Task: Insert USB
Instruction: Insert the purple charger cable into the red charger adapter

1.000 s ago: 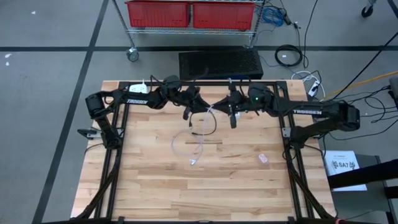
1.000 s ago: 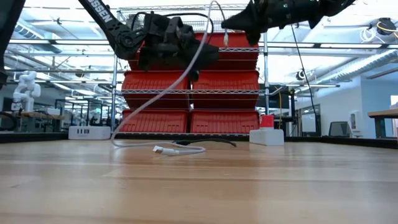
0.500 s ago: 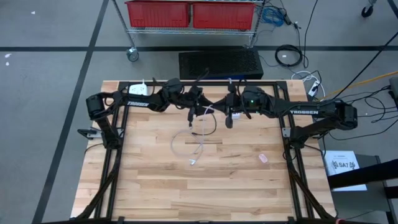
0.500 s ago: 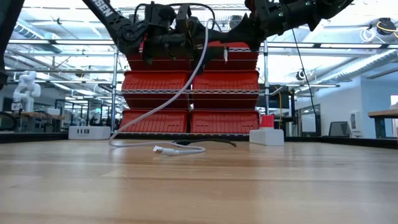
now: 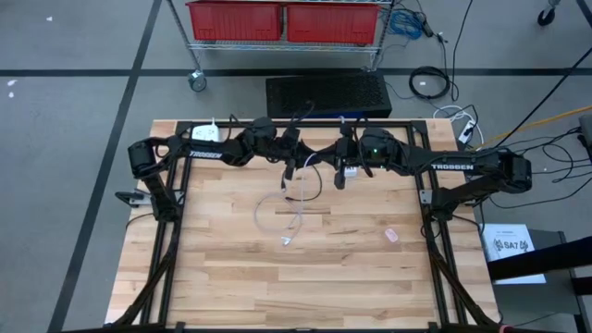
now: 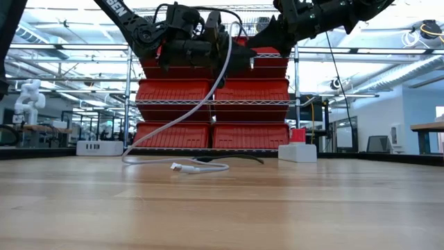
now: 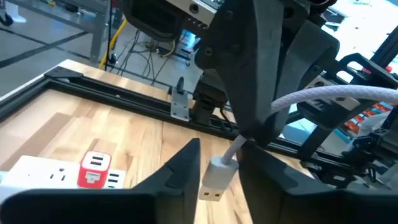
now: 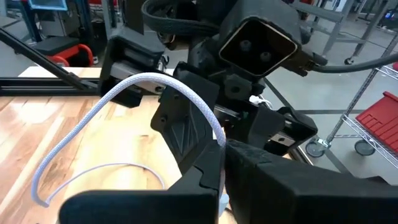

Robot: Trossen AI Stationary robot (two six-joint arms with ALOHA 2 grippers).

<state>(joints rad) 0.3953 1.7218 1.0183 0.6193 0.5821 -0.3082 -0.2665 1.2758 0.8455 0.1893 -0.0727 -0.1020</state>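
Left gripper [image 7: 217,171] now straddles the white USB plug [image 7: 214,178] in mid-air above the table's far edge, fingers narrowed since a moment ago but contact uncertain, while the right gripper [image 5: 340,174] stays clamped on the cable [image 6: 208,97]: handover underway.

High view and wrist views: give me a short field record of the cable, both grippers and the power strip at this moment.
cable: white cable, one end raised between the arms, the rest looped on the table
USB plug: USB plug, between the left fingers
left gripper: left gripper, above the table's far middle
right gripper: right gripper, shut on the cable beside the plug
power strip: power strip, flat on the table
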